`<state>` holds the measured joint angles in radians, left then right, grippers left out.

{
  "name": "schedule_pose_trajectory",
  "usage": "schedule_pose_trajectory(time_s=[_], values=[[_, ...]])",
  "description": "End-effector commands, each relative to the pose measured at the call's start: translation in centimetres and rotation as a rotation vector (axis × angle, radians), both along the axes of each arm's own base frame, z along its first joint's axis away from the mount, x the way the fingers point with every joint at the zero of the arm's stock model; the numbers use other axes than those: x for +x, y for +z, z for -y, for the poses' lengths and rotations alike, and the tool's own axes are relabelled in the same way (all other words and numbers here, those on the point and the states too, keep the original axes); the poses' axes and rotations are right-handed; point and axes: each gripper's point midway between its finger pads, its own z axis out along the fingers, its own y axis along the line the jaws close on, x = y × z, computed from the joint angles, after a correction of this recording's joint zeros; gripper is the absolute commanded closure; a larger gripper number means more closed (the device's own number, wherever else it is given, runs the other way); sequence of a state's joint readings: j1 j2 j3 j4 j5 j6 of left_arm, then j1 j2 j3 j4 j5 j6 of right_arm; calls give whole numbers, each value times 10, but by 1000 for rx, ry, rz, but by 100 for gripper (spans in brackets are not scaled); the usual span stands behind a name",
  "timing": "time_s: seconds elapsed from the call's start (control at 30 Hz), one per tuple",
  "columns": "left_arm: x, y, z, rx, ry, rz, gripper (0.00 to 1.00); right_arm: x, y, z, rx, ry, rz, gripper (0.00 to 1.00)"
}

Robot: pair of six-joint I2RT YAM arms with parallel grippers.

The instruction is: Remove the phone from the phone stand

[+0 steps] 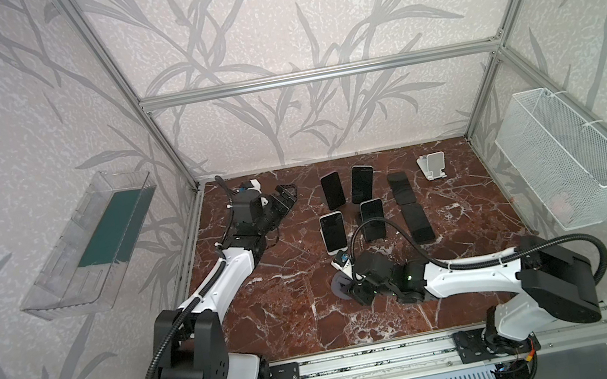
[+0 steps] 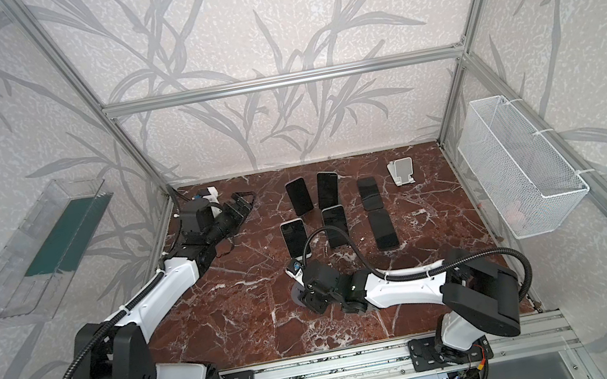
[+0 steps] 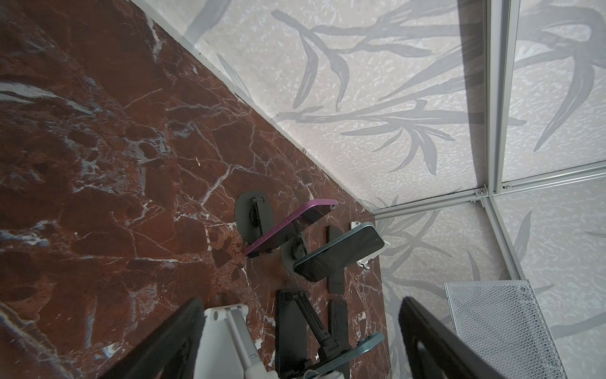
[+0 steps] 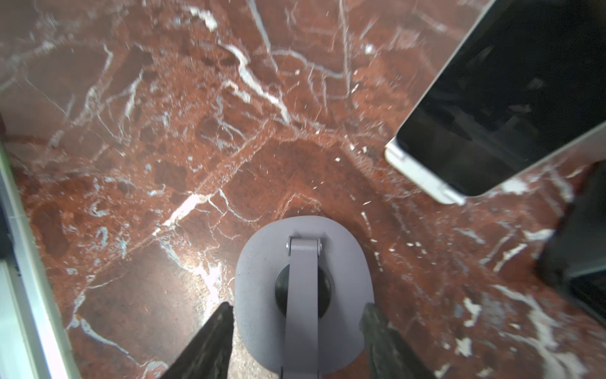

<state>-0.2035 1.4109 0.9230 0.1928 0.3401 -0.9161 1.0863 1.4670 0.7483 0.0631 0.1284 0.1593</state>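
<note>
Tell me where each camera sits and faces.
Top views: high at the front, looking down at the table and back wall; both arms show.
Left wrist: on the left arm, looking across at a purple phone and wire basket; left gripper open.
Right wrist: on the right arm, looking down at the grey stand; right gripper shut on it.
Shared: right wrist and both top views show the white phone.

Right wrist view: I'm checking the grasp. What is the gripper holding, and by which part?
The right gripper clamps the grey phone stand across its rounded base.
</note>
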Motion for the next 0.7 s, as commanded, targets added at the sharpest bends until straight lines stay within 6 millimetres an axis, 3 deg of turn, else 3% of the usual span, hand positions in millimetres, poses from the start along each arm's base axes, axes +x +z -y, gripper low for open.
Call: schedule_pose_trajectory(time_s=[0.0,0.17,0.43,0.67], values=[[4,18,4,4,-9,45,7,11,29,23,-11,-70,106,46],[2,16,9,16,-22,45,7,28,58,70,-57,-152,191,46],[-4,16,19,68,-44,52,7,63,109,150,-31,-420,283,47],[-5,11,27,75,-65,38,7,110,135,217,-22,-686,316,47]])
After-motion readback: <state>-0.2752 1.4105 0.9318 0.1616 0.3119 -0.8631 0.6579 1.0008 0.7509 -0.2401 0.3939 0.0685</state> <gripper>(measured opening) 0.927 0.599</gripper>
